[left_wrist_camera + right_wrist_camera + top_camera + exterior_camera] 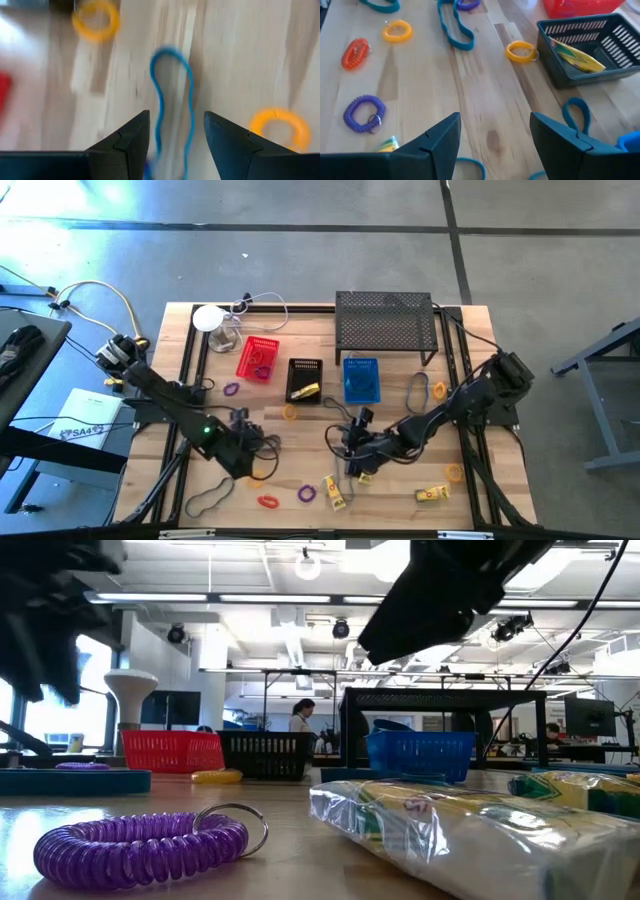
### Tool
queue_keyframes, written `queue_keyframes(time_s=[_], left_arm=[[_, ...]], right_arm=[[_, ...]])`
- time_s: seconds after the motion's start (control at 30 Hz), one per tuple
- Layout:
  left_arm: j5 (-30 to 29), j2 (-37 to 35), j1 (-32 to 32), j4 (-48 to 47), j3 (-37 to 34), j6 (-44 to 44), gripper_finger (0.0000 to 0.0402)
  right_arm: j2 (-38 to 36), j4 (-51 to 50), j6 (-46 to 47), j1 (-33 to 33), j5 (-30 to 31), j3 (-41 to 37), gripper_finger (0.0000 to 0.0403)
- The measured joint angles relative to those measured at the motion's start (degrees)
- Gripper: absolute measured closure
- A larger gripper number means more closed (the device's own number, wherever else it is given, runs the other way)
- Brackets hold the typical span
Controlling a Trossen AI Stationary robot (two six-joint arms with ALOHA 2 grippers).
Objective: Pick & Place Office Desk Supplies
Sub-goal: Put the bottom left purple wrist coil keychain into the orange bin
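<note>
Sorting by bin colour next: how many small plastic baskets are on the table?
3, in a row: red plastic basket on the left, black plastic basket in the middle, blue plastic basket on the right. None seem hidden.

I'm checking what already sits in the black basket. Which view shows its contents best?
The right wrist view: it looks down into the black basket, showing a yellow packet inside. The high view shows the basket small, yellow still visible. The low view sees only its side. The left wrist view misses it.
</note>
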Motion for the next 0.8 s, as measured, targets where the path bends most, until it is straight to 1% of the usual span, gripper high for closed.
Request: queue_keyframes(time_s=[0.13, 0.33, 0.4, 0.5, 0.57, 0.63, 0.8], left_arm=[[1.53, 0.0, -1.0, -9.95, 0.0, -13.07, 0.0224], [1.51, 0.0, -0.15, -25.86, 0.0, -30.1, 0.0224], [1.65, 0.0, 0.38, -29.22, 0.0, -36.14, 0.0224], [3.4, 0.0, 1.16, -30.38, -0.02, -43.79, 0.0225], [5.48, 0.0, 1.66, -29.42, -0.04, -45.94, 0.0225], [7.11, 0.0, 2.35, -28.19, -0.04, -45.61, 0.0225], [9.11, 0.0, 5.54, -27.34, -0.04, -37.57, 0.0225]], right_arm=[[0.02, -0.17, -0.03, -0.7, -1.82, 0.0, 0.0176], [0.02, 1.24, -1.33, -0.75, -1.82, 0.0, 0.0176], [0.02, 1.31, -1.29, -0.73, -1.85, 0.0, 0.0176], [0.02, 1.28, -0.87, -0.61, -1.88, 0.0, 0.0176], [0.02, 1.26, -0.84, -0.25, -1.86, 0.0, 0.0176], [0.02, 1.26, -0.84, 0.28, -1.86, 0.0, 0.0176], [0.02, 1.23, -0.88, 0.95, -1.9, 0.0, 0.0176]])
